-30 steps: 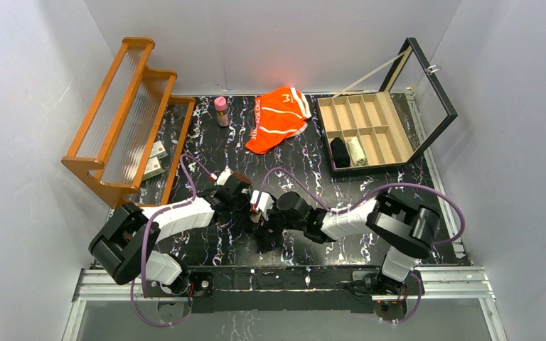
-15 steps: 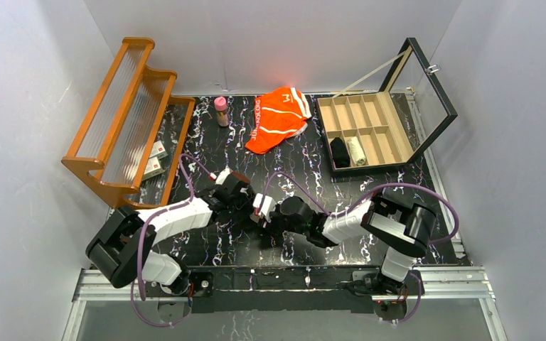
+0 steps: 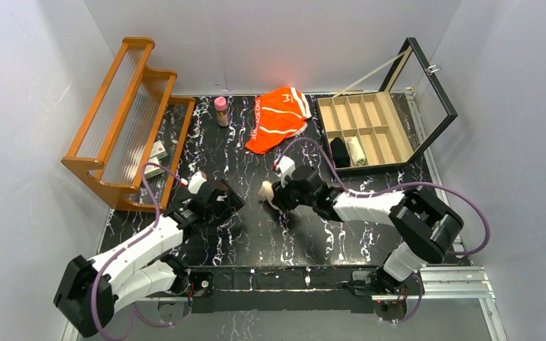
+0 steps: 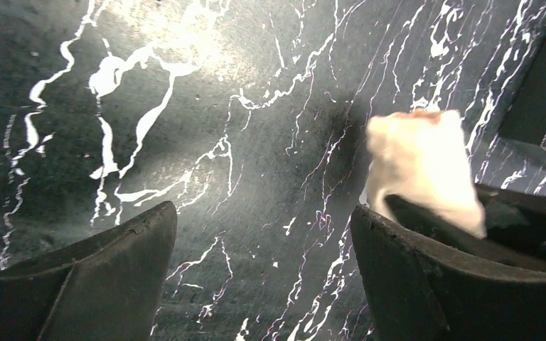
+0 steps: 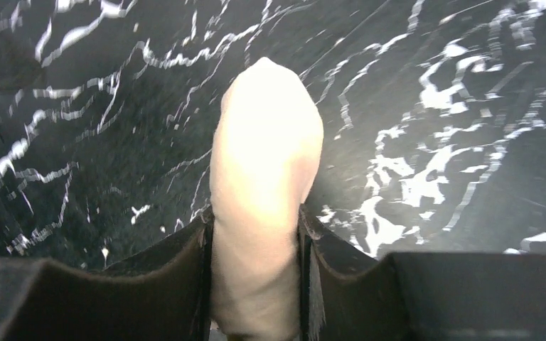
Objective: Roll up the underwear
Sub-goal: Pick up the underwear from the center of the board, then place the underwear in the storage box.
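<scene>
Beige underwear: The beige underwear [image 3: 265, 190] was a tight, pale roll near the middle of the table [image 3: 242, 234], with its rounded end poking out past your fingers. Whether it hung clear of the surface or brushed it could not be told.
Right gripper: Your right gripper [image 5: 256, 224] was clamped across that roll partway up, jaws half closed, with cloth bulging out above the pads.
Left gripper: Your left gripper [image 4: 259, 213] stood wide apart and held nothing, just beside the roll, which showed at the right of its view.
Orange underwear: The orange underwear [image 3: 279, 117] lay loose and unrolled at the far side of the table, well apart from both arms.
Handling: You were dealing with something very light, soft and springy. The roll looked likely to loosen if the squeeze eased, and a hard squeeze would only flatten it, since nothing about it was fragile or slick.
Where to hold: Your grip across the middle of the roll, pinning the outer wrap, looked the safest place. For the orange piece, a flat edge or the waistband seemed the place to start.
Case: The open case [image 3: 325, 128] at the far right held a dark roll [image 3: 339, 151] and a pale roll [image 3: 356, 150] in its near compartments.
</scene>
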Controlling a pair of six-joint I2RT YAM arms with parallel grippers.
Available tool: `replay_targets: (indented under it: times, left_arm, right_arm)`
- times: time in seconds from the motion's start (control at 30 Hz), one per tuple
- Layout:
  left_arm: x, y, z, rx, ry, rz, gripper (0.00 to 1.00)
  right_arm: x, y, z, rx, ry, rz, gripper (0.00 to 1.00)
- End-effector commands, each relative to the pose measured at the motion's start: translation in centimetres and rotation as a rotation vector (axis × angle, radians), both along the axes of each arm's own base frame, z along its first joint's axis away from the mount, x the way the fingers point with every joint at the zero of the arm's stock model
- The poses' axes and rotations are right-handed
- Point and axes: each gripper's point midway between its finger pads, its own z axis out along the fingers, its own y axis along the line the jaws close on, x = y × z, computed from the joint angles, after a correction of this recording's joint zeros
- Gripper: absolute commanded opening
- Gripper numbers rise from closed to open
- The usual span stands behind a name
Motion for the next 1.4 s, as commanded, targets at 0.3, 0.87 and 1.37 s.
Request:
replay_targets:
  times: [0.3,0.87,1.37]
  left_arm:
    - [-0.5,2.7,2.3,0.052,-0.087,0.02,0.92]
    - [-0.2,1.2,3.2,0.067,-0.086,-0.097,0.94]
    - [-0.3,0.9,2.9,0.054,-0.074,-0.105,0.94]
  right_arm:
    - [12.2,-11.7,11.2,-0.065,-0.11,-0.5,0.01]
    - [20.7,-30.6,10.1,-0.399,-0.244,-0.706,0.01]
    - [22.3,-34.0,7.2,-0.438,-0.263,-0.697,0.02]
